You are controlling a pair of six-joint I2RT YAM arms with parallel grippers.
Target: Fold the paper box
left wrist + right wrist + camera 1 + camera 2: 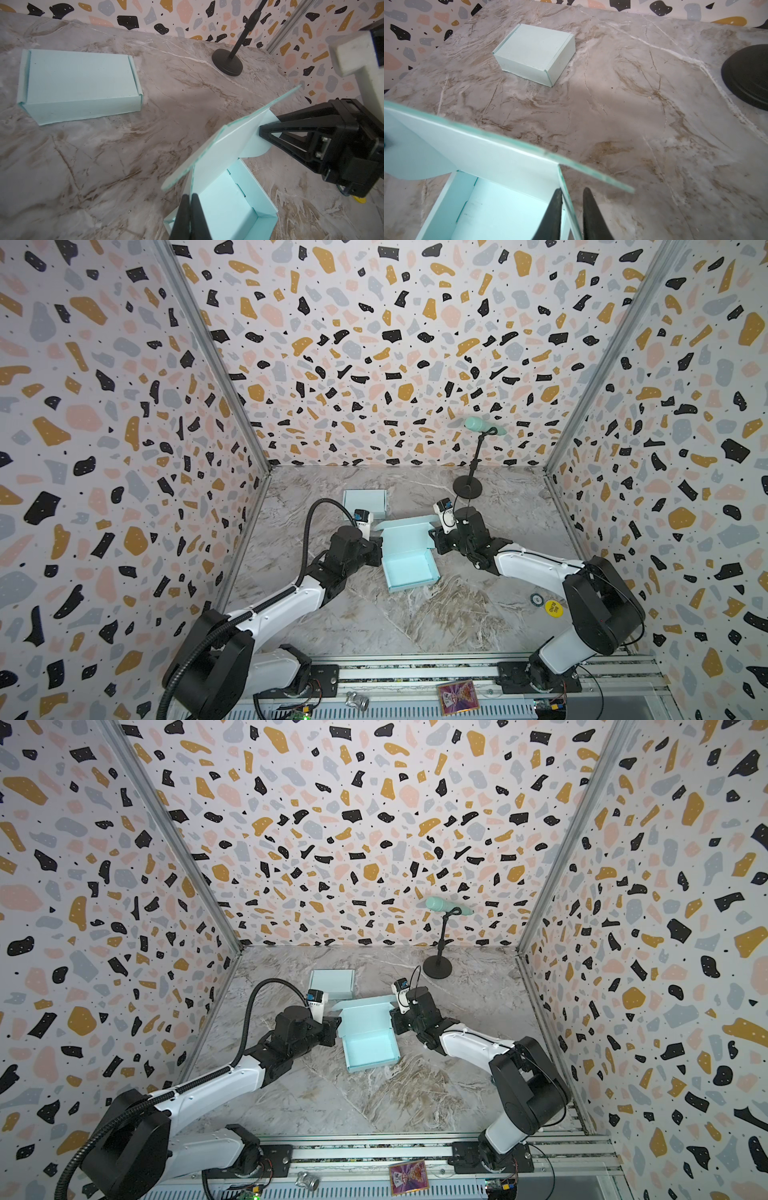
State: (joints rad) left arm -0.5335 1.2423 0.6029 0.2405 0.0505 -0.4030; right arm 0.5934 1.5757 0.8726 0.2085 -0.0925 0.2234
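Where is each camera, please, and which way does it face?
Top views: high at the front, looking down at the table; left arm, right arm show.
Left wrist: on left arm, facing folded box; left gripper, right gripper show.
Right wrist: on right arm, facing folded box; right gripper shows.
Shared: both wrist views show open box.

I am seeing a closed pale-blue box (365,502) lying flat far back on the marble tabletop (415,622). Well apart from it, a black microphone stand (467,488) is standing upright near the terrazzo back wall (374,344), carrying a mint-green microphone (478,425). A yellow round sticker (553,608) is lying beside a small dark ring (537,598). A colourful card (457,697) and a metal fitting (357,700) are resting on the front rail (415,672).
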